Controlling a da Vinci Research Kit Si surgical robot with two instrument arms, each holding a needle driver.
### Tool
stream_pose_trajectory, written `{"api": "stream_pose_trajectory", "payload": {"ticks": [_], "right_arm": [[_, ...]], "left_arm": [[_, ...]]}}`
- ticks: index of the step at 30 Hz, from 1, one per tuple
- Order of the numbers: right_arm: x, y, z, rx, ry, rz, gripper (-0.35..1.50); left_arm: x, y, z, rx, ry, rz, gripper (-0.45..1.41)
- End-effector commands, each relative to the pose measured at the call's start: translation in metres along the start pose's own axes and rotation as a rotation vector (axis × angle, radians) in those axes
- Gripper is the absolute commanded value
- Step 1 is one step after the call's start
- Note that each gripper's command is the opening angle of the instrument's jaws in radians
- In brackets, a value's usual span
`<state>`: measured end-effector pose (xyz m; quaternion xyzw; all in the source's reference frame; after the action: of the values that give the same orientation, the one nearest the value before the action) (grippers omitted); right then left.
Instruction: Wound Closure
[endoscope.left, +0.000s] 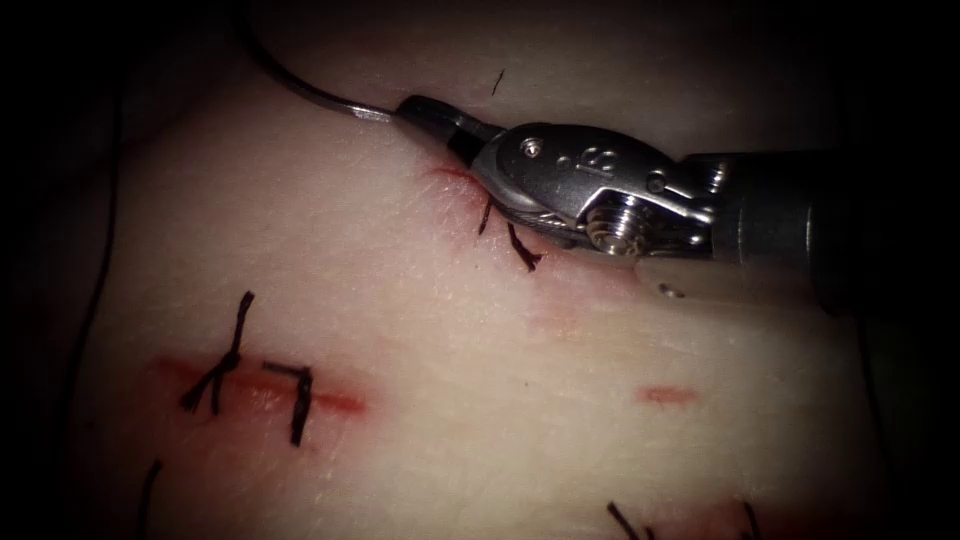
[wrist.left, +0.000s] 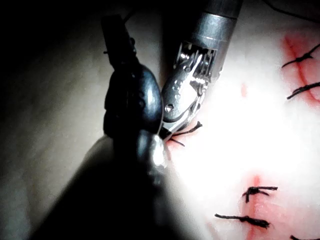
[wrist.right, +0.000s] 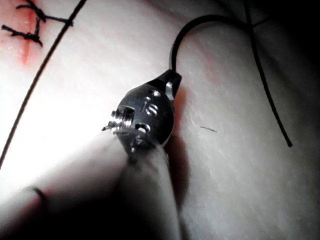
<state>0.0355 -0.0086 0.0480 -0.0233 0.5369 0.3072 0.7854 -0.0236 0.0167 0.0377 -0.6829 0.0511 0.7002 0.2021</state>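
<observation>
My right tool comes in from the right, its jaws shut on the curved needle near one end. The needle arcs up and left from the jaws over the tissue, and I see no part of it in the tissue. The right wrist view shows the same hold: jaws shut on the needle, with thread trailing from its far end. Under the tool's wrist lies a short red cut with one dark stitch. In the left wrist view my left tool is a dark shape beside the right tool's wrist.
A second cut on the lower left carries two tied stitches with cut ends. A small red mark sits lower right. A long thread runs down the tissue's left edge. More stitch ends show along the bottom.
</observation>
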Motion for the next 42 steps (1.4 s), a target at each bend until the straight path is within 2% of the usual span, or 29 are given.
{"api": "stream_pose_trajectory", "payload": {"ticks": [1, 4, 5, 6, 7, 11, 17, 20, 25, 27, 34, 40, 42], "right_arm": [[0.0004, 0.0006, 0.0003, 0.001, 0.02, -0.012, -0.35], [0.0006, 0.0014, -0.0009, 0.004, 0.041, -0.009, -0.33], [0.0006, 0.0017, -0.0017, 0.001, 0.047, -0.007, 0.02], [0.0006, 0.002, -0.0023, -0.002, 0.05, -0.007, 0.22], [0.0006, 0.0022, -0.003, -0.006, 0.049, -0.006, 0.36], [0.0004, 0.0042, -0.0072, -0.037, 0.034, -0.002, 0.69], [-0.0004, 0.0086, -0.0145, -0.108, 0.006, 0.004, 0.61], [-0.0003, 0.0108, -0.0176, -0.141, -0.018, 0.009, 0.71], [0.0004, 0.0137, -0.0215, -0.192, -0.027, 0.016, 0.73], [0.0008, 0.0146, -0.0226, -0.221, -0.031, 0.016, 0.89], [0.0025, 0.0154, -0.024, -0.243, -0.025, 0.019, 0.93], [0.0048, 0.0142, -0.0235, -0.228, -0.019, -0.015, 0.91], [0.0054, 0.0136, -0.0234, -0.224, -0.018, -0.022, 0.88]], "left_arm": [[-0.0004, 0.0, 0.0006, -0.001, 0.002, 0.002, -0.45], [-0.0002, 0.0004, 0.0006, -0.002, 0.004, 0.001, -0.45], [-0.0001, 0.0005, 0.0006, -0.002, 0.004, 0.001, -0.45], [0.0, 0.0006, 0.0006, -0.001, 0.004, 0.001, -0.45], [0.0001, 0.0008, 0.0008, 0.0, 0.003, 0.002, -0.45], [-0.0001, 0.0015, 0.0018, 0.005, -0.009, 0.007, -0.45], [-0.0025, 0.0029, 0.005, -0.02, -0.078, 0.067, -0.45], [-0.0049, 0.0036, 0.0068, -0.035, -0.115, 0.113, -0.45], [-0.0096, 0.0044, 0.0092, -0.074, -0.193, 0.197, -0.45], [-0.0118, 0.0046, 0.0097, -0.082, -0.206, 0.219, -0.45], [-0.0186, 0.0051, 0.0104, -0.145, -0.298, 0.286, -0.45], [-0.0238, 0.0035, 0.0116, -0.168, -0.373, 0.305, -0.45], [-0.0248, 0.0029, 0.0123, -0.169, -0.384, 0.306, -0.45]]}}
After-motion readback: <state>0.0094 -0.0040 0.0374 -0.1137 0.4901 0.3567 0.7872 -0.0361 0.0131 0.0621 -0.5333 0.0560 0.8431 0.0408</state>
